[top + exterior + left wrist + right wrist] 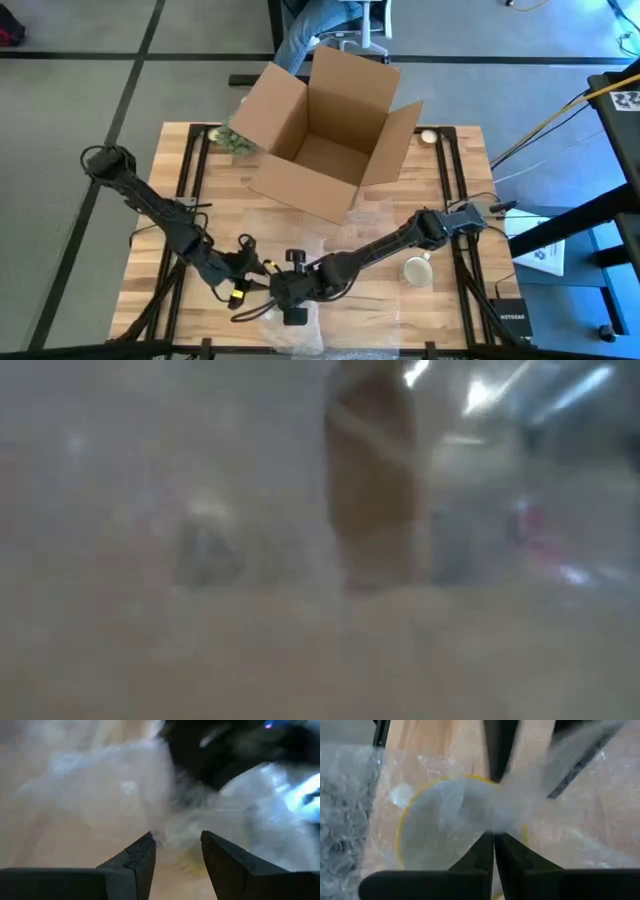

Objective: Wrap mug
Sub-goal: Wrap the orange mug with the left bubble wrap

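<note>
High view, box: an open cardboard box (325,130) stands at the table's 12 o'clock with its flaps spread; its inside shows only bare cardboard floor.
High view, mug: a pale mug (416,270) sits upright at about 4 o'clock on the table (300,215), mouth up, nothing seen in it (it lies bare, apart from the wrap).
High view, wrap: a clear bubble wrap sheet (290,320) lies at 6 o'clock, reaching the near table edge.
High view, left gripper: the left gripper (240,285) is low over the wrap at about 7 o'clock, just beside the other gripper.
High view, right gripper: the right gripper (290,300) is at 6 o'clock on the wrap, its arm crossing just beside the mug.
High view, open room: wood partly covered by clear film lies between box and grippers; a green bundle (232,140) sits at 11 o'clock against the box.
Low view: filled by blurred clear film; nothing more can be told.
Left wrist view: the fingers (142,857) stand apart with crumpled film between their tips (contact unclear).
Right wrist view: the fingers (482,852) are pressed together, pinching a fold of film; a yellow-edged ring (420,800) shows through the wrap.
</note>
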Tool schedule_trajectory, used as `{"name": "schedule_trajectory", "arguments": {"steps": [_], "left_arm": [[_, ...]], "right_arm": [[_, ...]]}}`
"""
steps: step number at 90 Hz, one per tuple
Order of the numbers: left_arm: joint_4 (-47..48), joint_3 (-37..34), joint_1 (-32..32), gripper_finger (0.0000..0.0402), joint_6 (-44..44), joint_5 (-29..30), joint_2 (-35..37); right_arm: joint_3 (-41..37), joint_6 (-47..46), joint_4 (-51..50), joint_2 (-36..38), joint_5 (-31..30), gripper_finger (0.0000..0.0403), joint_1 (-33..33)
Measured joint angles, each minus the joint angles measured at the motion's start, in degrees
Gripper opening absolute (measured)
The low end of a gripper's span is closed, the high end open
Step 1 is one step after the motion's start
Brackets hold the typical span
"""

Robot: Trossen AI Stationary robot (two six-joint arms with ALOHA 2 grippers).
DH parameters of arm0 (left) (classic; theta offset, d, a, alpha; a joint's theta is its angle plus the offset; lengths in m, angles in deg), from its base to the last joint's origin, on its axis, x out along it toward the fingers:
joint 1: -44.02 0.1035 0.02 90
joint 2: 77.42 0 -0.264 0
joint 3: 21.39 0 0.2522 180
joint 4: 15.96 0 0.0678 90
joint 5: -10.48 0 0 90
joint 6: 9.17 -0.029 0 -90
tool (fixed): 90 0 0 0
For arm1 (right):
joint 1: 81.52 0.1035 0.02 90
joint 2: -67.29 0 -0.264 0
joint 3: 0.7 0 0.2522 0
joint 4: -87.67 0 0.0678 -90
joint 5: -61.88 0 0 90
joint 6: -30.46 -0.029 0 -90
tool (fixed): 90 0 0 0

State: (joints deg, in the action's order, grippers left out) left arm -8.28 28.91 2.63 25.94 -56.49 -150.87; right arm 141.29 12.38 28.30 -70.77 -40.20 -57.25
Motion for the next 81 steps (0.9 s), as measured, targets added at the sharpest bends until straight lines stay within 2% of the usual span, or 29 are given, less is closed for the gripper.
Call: {"name": "schedule_trajectory", "arguments": {"steps": [15,26,37,58,81], "left_arm": [[-2.78,0.00,0.00,0.0141,-1.09,-1.73,-1.01],[-1.50,0.00,0.00,0.0141,-2.59,-1.65,-4.59],[-4.38,0.17,0.03,0.0141,-1.91,-1.19,-6.72],[-5.50,0.09,0.22,0.0141,-2.32,-1.03,-6.80],[-5.45,0.04,0.14,0.0141,-1.57,-0.97,-6.80]], "right_arm": [[0.00,0.68,0.08,0.00,-0.41,0.0000,-0.03],[0.00,1.52,0.29,0.00,-1.41,0.0000,-0.04],[0.32,1.94,-0.42,-0.01,-1.87,0.0000,-0.04],[6.73,3.11,-9.12,0.00,-1.35,0.0001,0.07],[6.19,0.16,-8.87,3.97,0.06,0.0001,0.13]]}}
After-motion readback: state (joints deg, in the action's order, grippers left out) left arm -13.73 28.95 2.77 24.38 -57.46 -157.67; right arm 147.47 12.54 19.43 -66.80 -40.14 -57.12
